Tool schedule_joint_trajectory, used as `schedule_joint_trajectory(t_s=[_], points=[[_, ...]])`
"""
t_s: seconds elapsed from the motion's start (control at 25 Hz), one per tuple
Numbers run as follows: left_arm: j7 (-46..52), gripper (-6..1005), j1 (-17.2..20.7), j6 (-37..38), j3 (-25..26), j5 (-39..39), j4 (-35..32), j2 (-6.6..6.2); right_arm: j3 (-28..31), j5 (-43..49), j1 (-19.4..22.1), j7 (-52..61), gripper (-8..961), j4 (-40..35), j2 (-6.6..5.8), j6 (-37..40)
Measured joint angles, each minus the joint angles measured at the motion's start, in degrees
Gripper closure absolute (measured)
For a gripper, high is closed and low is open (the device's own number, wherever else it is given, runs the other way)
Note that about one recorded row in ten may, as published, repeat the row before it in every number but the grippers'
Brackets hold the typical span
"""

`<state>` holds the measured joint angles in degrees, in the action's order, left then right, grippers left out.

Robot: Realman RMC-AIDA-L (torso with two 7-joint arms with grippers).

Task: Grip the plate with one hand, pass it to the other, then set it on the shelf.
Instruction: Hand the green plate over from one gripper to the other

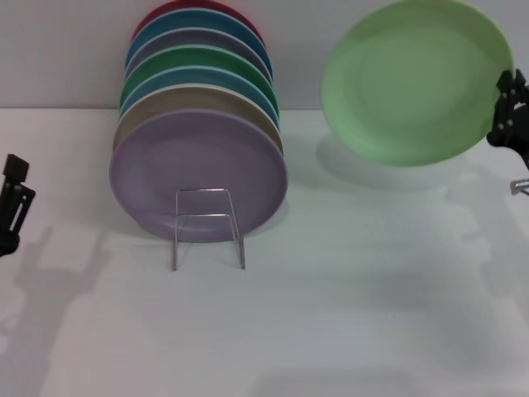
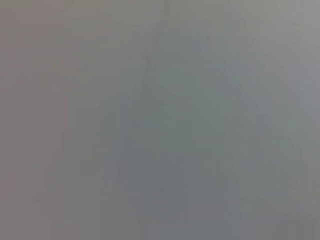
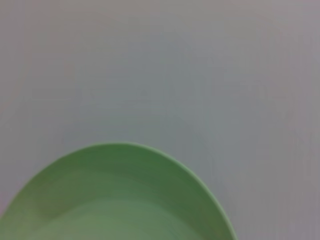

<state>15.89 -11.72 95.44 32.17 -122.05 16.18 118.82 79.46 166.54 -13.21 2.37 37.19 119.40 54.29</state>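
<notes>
White tabletop (image 1: 331, 331), bare foreground. Left gripper (image 1: 15, 198): raised at the left edge, holding nothing; fingers wide open. Shelf (image 1: 207, 236): wire rack, left of centre, carrying an upright row of plates, lavender plate (image 1: 198, 169) foremost. Plate (image 1: 413, 78): pale green, raised and tilted at upper right, clear of the table. Right gripper (image 1: 506, 116): clamped on its right rim.

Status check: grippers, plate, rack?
Right gripper holds plate aloft at its rim. Left gripper raised, empty. Rack full of stacked plates.
</notes>
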Motion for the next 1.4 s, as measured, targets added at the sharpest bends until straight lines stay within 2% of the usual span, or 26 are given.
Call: schedule_joint_trajectory(t_s=[0.28, 0.36, 0.48, 0.56, 0.8, 0.84, 0.88, 0.92, 0.96, 1.0, 1.08, 1.16, 1.2, 1.24, 1.28, 1.36, 1.4], points=[[-0.15, 140, 0.51, 2.53, -4.50, -0.04, -0.05, 0.00, -3.06, 0.00, 0.32, 1.14, 934, -6.97, 0.08, 8.80], [-0.38, 140, 0.71, 3.73, -6.66, -0.03, 0.09, 0.00, -5.43, 0.00, 0.99, 1.16, 934, -9.88, -0.02, 14.17], [-0.55, 140, 0.76, 4.14, -8.15, -0.04, 0.09, 0.00, -6.91, 0.00, 1.59, 1.17, 934, -11.37, -0.06, 16.84], [-0.71, 140, 0.80, 4.37, -11.05, -0.04, 0.09, 0.01, -9.34, 0.00, 2.56, 1.19, 934, -13.15, -0.05, 20.06], [-1.40, 139, 0.93, 4.09, -14.03, -0.02, 0.10, 0.20, -13.91, -0.21, 4.85, 1.19, 935, -13.96, 0.34, 23.20], [-2.20, 139, 1.05, 3.89, -14.60, 0.00, 0.33, 0.23, -17.30, -2.23, 5.99, 1.03, 935, -13.16, 0.45, 23.79], [-2.20, 139, 1.05, 3.89, -14.60, 0.00, 0.33, 0.23, -17.30, -2.23, 5.99, 1.03, 935, -13.16, 0.45, 23.79], [-4.34, 139, 1.29, 3.36, -15.25, 0.12, 1.20, 0.24, -19.77, -4.69, 6.62, 0.59, 935, -12.55, 0.48, 24.06], [-4.34, 140, 1.29, 3.36, -15.25, 0.12, 1.20, 0.24, -27.27, -11.81, 7.58, -1.31, 935, -10.59, 0.48, 24.29], [-4.34, 140, 1.29, 3.36, -15.25, 0.12, 1.20, 0.24, -27.27, -11.81, 7.58, -1.31, 935, -10.59, 0.48, 24.29], [-4.34, 140, 1.29, 3.36, -15.25, 0.12, 1.20, 0.24, -33.96, -18.68, 8.24, -4.42, 935, -8.51, 0.48, 24.39], [-12.27, 140, 2.32, 0.36, -15.97, 0.24, 4.64, 0.27, -42.88, -27.64, 8.62, -11.31, 935, -5.86, 0.48, 24.47], [-12.22, 140, 2.32, 0.04, -15.98, 0.22, 4.65, 0.27, -42.88, -27.64, 8.62, -11.31, 934, -5.86, 0.48, 24.47], [-12.22, 140, 2.32, 0.04, -15.98, 0.22, 4.65, 0.27, -47.94, -33.24, 8.53, -15.70, 934, -4.18, 0.48, 24.55], [-12.16, 140, 2.32, -0.26, -15.98, 0.21, 4.65, 0.27, -47.94, -33.24, 8.53, -15.70, 934, -4.18, 0.48, 24.55], [-12.22, 139, 2.37, -1.62, -16.27, 0.18, 4.53, 0.27, -53.95, -39.98, 8.23, -20.30, 934, -2.16, 0.48, 24.67], [-12.36, 139, 2.40, -2.23, -16.42, 0.16, 4.36, 0.27, -53.95, -39.98, 8.23, -20.30, 934, -2.16, 0.48, 24.67]])
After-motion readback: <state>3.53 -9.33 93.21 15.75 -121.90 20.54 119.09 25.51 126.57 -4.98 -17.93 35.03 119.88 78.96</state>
